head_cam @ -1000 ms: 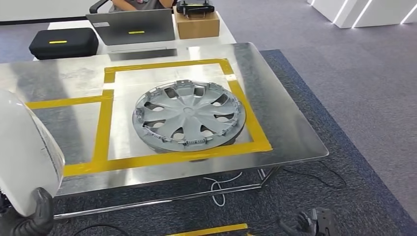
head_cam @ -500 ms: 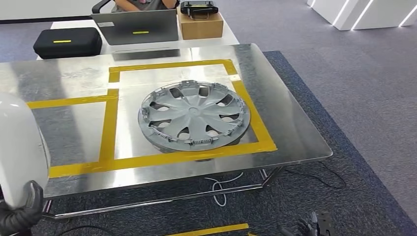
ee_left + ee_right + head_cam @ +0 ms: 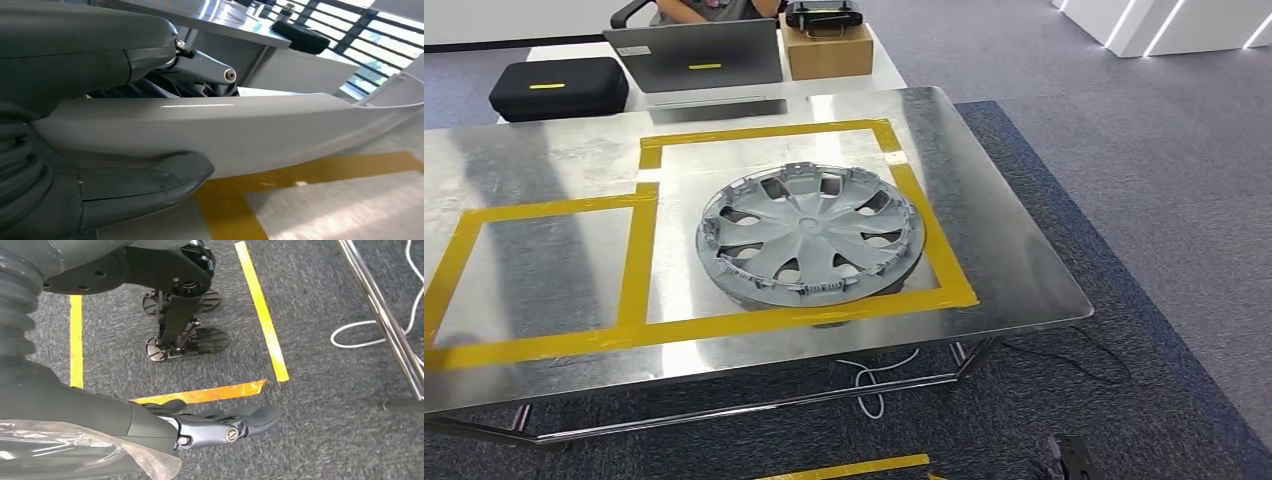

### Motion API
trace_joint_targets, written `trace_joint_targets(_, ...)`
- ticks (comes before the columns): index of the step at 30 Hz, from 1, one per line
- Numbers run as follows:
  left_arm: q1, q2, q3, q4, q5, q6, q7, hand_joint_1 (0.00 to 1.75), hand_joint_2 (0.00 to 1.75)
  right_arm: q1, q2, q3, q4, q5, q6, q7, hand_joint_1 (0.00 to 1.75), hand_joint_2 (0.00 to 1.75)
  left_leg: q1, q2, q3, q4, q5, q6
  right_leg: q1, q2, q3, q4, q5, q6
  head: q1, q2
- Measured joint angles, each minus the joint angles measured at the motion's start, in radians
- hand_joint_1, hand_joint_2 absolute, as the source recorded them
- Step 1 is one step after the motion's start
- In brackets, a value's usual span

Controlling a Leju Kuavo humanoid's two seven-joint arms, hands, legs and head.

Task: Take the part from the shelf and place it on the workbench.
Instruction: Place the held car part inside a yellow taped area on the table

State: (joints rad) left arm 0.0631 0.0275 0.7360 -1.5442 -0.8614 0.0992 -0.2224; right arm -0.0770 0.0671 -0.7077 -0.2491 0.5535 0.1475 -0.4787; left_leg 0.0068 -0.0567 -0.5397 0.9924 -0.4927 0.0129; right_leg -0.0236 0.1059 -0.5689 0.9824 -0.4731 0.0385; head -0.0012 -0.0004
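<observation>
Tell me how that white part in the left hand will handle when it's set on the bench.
The white part looks like a rigid, thin curved shell, so it probably won't flop. Its glossy surface may slide in the left hand. On the polished metal workbench its curved face could rock or skid.

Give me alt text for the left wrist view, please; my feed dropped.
The robot's left hand grips a long, smooth white part, thumb beneath it and fingers above. Below it lies a shiny surface with yellow tape.
</observation>
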Motion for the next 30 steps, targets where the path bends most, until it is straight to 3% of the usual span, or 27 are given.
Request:
trace_joint_targets(5, -0.115, 0.102, -0.065, 0.151, -0.159, 0.025, 0.116, 1.75, 1.75, -0.012, -0.006, 0.0, 0.002, 0.027, 0.014, 0.004, 0.0, 1.75, 0.0, -0.001, -0.001, 0.0, 0.002, -0.003, 0.0, -0.002, -0.001, 0.002, 0.001, -0.002, 0.0, 0.0)
trace_joint_targets(10, -0.206, 0.157, -0.145, 0.253, -0.233, 0.031, 0.165, 1.75, 1.75, -0.018, -0.008, 0.0, 0.002, 0.041, 0.017, 0.008, 0.0, 1.75, 0.0, -0.001, -0.001, 0.0, 0.003, -0.004, -0.001, -0.001, -0.001, 0.003, 0.002, -0.003, 0.0, 0.0)
trace_joint_targets(18, -0.296, 0.17, -0.27, 0.332, -0.352, 0.038, 0.196, 1.75, 1.75, -0.021, -0.011, 0.0, 0.004, 0.054, 0.016, 0.014, 0.0, 1.75, 0.0, -0.002, -0.003, 0.0, 0.003, -0.004, 0.0, -0.002, -0.003, 0.003, 0.003, -0.004, 0.0, 0.0)
trace_joint_targets(23, -0.323, 0.169, -0.308, 0.357, -0.364, 0.039, 0.2, 1.75, 1.75, -0.019, -0.014, 0.0, 0.006, 0.061, 0.017, 0.014, 0.0, 1.75, 0.0, -0.001, -0.004, 0.0, 0.003, -0.004, 0.0, 0.0, -0.006, 0.003, 0.003, -0.004, 0.0, 0.0)
trace_joint_targets(29, -0.36, 0.149, -0.385, 0.368, -0.429, 0.04, 0.197, 1.75, 1.75, -0.021, -0.015, 0.0, 0.008, 0.07, 0.016, 0.02, 0.0, 1.75, 0.0, -0.002, -0.006, 0.0, 0.003, -0.004, 0.0, -0.001, -0.007, 0.004, 0.003, -0.004, 0.0, 0.0)
trace_joint_targets(30, -0.367, 0.143, -0.402, 0.369, -0.443, 0.042, 0.2, 1.31, 1.75, -0.021, -0.015, 0.0, 0.008, 0.071, 0.016, 0.021, 0.0, 1.31, 0.0, -0.002, -0.006, 0.0, 0.003, -0.004, 0.0, -0.001, -0.007, 0.004, 0.003, -0.004, 0.0, 0.0)
